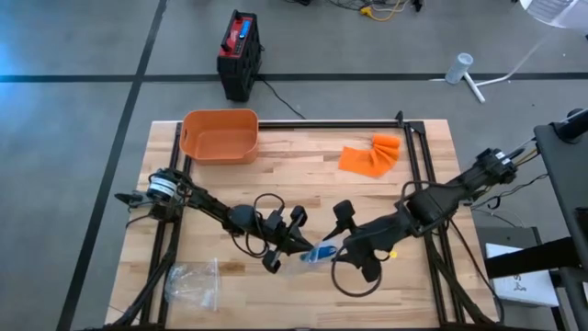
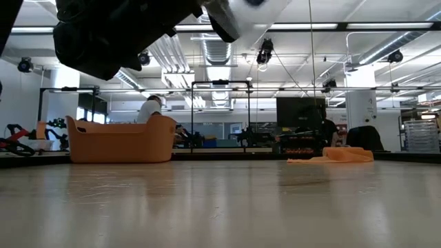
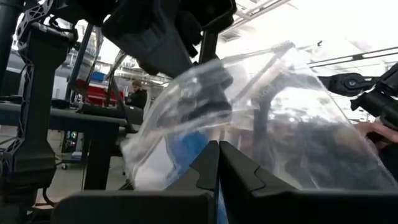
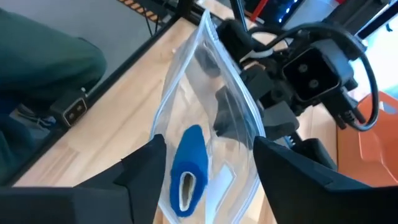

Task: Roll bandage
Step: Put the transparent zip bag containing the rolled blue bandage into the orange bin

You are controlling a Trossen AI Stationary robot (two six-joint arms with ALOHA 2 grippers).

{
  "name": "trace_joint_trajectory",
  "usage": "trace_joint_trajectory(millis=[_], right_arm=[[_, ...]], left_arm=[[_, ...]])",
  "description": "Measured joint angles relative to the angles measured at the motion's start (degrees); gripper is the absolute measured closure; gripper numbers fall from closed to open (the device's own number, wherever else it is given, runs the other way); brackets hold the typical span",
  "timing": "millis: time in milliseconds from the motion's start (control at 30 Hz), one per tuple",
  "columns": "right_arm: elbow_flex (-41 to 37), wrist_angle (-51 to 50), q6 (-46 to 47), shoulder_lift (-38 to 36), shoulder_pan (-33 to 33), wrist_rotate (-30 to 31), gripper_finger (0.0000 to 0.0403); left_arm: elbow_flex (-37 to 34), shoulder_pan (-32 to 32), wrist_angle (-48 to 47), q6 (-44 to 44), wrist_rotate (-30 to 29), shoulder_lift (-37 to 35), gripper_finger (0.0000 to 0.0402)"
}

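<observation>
A clear plastic zip bag point(image 1: 317, 255) hangs above the table's near middle, with a blue rolled bandage point(image 4: 189, 165) inside it. My left gripper point(image 1: 301, 248) comes from the left and is shut on the bag point(image 3: 261, 118). My right gripper point(image 4: 208, 146) comes from the right, slanting down, and is open. Its fingers stand on either side of the bag's point(image 4: 211, 87) lower part, and I cannot tell whether they touch it. In the left wrist view the bandage point(image 3: 186, 146) shows blue through the plastic. My left gripper pinches an edge of the clear bag point(image 3: 219, 138) between its two shut fingers, coming from the table's left and slanting upward. The bag stands up beyond the fingertips, lifted clear of the table, with the bandage lying low inside it.
An orange basket point(image 1: 220, 134) stands at the far left, and an orange cloth point(image 1: 371, 154) lies at the far right. A second clear bag point(image 1: 193, 281) lies near the front left corner. Black frame rails point(image 1: 418, 175) run along the table's edges.
</observation>
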Motion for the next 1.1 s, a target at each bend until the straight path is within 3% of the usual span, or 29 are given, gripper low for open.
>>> trace_joint_trajectory(millis=[300, 733, 1000, 1100], right_arm=[[-0.02, -1.63, 1.3, 0.13, 0.1, 2.94, 0.0205], [-0.18, -3.72, 3.14, 2.85, 0.14, 2.64, 0.0187], [-4.33, -22.59, 21.23, 4.49, 2.56, 1.29, 0.0205], [-8.88, -23.33, 27.31, 4.32, 4.03, 1.3, 0.0206]], left_arm=[[0.0, 0.0, 0.0, 0.0, 0.0, -0.03, 0.0401], [-0.07, -0.01, 0.0, 0.0, 0.02, -0.05, 0.0401], [-1.25, -0.17, -4.4, 0.0, -0.03, -0.21, 0.0401], [-1.12, -0.91, -9.39, 0.65, -3.48, -0.6, 0.0401]])
